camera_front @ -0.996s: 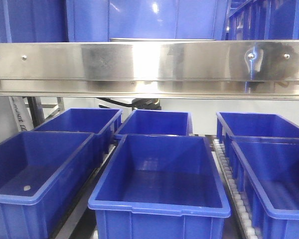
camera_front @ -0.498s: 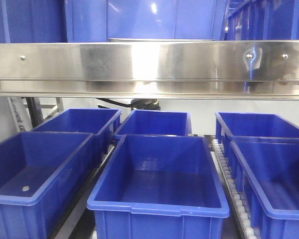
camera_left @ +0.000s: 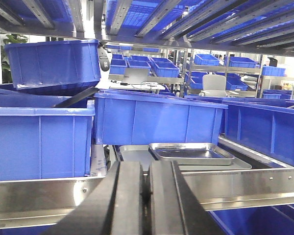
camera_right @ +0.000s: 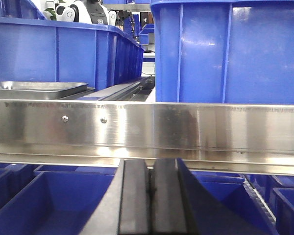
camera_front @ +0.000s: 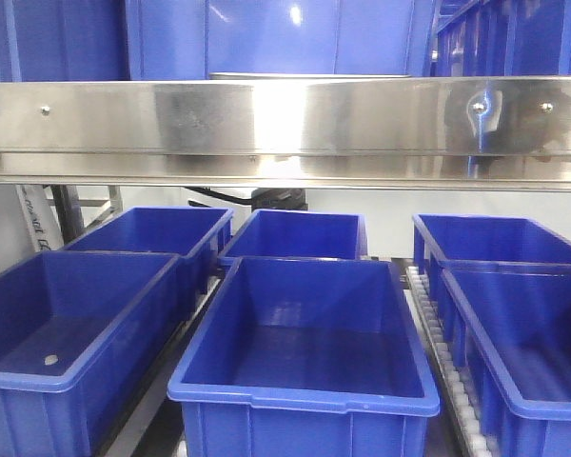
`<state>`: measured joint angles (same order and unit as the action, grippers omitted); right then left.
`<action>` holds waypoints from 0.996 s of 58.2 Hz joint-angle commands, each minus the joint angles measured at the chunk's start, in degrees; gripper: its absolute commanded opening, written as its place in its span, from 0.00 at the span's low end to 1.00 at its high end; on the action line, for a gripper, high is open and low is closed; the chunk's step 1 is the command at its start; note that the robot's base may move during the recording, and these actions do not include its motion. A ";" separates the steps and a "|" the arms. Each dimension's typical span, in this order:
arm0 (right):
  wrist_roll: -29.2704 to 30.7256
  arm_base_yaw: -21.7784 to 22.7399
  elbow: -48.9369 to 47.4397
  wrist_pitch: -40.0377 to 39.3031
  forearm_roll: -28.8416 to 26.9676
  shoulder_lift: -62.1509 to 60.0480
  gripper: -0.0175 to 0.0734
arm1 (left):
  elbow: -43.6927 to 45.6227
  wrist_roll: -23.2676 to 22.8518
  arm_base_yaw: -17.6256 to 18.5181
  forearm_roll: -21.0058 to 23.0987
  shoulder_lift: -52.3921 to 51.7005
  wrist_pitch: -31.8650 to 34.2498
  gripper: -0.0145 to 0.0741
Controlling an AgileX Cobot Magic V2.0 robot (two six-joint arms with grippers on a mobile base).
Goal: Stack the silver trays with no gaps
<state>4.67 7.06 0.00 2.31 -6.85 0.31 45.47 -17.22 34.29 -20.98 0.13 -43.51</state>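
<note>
Almost nothing has moved since the earlier front pictures; the whole view only wobbles slightly, the steel shelf rail and the blue bins below it sit where they were, which suggests the arms are pausing or only nudging, with the stacking not yet begun; on the shelf behind the rail, the left wrist view shows a silver tray resting askew on a flatter tray beneath it, so a gap remains to be closed; the left gripper hangs below the rail with its fingers pressed together, holding nothing; the right gripper is likewise closed and empty, under the rail; a slanted strip carries print too blurred to read
</note>
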 commanded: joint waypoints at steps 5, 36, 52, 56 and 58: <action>-0.04 0.10 0.00 -1.22 0.55 -0.31 0.11 | -0.17 -0.33 0.31 -0.18 -0.13 0.81 0.15; -0.04 0.10 0.00 -1.22 0.55 -0.31 0.11 | -1.31 -0.33 -5.10 2.83 -0.13 9.18 0.15; -0.04 0.10 0.00 -1.35 0.55 -0.31 0.11 | -17.39 14.65 -23.78 18.30 1.41 28.61 0.15; -0.04 0.10 0.00 -1.35 0.55 -0.31 0.11 | -22.88 14.66 -28.14 21.80 2.04 32.95 0.15; -0.04 0.10 0.00 -1.35 0.55 -0.31 0.11 | -25.22 14.66 -29.81 23.74 2.05 34.00 0.15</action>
<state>4.56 7.06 0.00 2.21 -6.85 0.20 25.20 -4.04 8.37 -2.28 1.59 -14.89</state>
